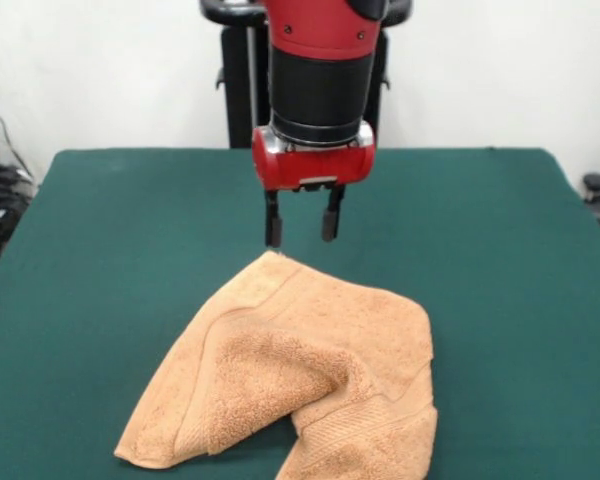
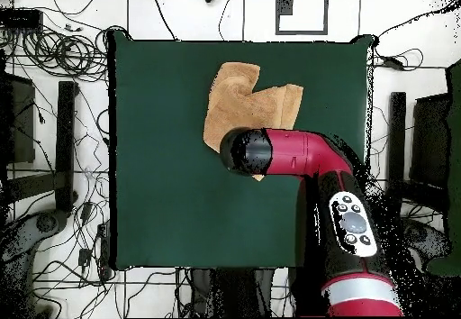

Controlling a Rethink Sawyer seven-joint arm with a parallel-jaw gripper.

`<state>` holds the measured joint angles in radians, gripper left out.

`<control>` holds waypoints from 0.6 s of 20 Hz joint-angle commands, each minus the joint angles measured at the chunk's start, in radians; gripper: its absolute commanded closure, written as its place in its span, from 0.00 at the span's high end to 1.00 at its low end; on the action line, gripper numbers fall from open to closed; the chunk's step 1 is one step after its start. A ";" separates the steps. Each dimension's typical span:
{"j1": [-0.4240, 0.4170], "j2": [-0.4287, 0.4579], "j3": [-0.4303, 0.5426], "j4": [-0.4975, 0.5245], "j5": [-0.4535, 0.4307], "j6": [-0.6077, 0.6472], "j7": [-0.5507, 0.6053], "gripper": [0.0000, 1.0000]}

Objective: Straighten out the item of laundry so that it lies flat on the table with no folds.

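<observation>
The peach towel (image 1: pixel 310 385) lies bunched and folded over on the green table (image 1: pixel 500 260), toward the side away from the robot. The gripper (image 1: pixel 302 228) hangs just above its corner, fingers apart, holding nothing. Cables (image 2: pixel 54 50) lie around the table.

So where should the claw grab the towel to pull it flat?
Probably the towel corner pointing at the robot, right below the open claw. Come straight down from above: that corner lies thin on the table, while the front part is bunched in a fold.
</observation>
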<state>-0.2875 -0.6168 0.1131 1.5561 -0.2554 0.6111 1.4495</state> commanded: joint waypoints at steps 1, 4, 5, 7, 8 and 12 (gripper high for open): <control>0.045 0.056 -0.036 -0.084 0.068 0.239 0.211 1.00; 0.049 0.086 -0.036 -0.109 0.073 0.238 0.217 1.00; 0.053 0.095 -0.039 -0.120 0.070 0.235 0.219 1.00; 0.051 0.119 -0.035 -0.140 0.069 0.221 0.216 1.00; 0.051 0.131 -0.033 -0.151 0.068 0.215 0.214 1.00; 0.053 0.218 -0.029 -0.228 0.070 0.186 0.215 1.00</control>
<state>-0.2834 -0.5270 0.0603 1.4165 -0.2279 0.7641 1.4495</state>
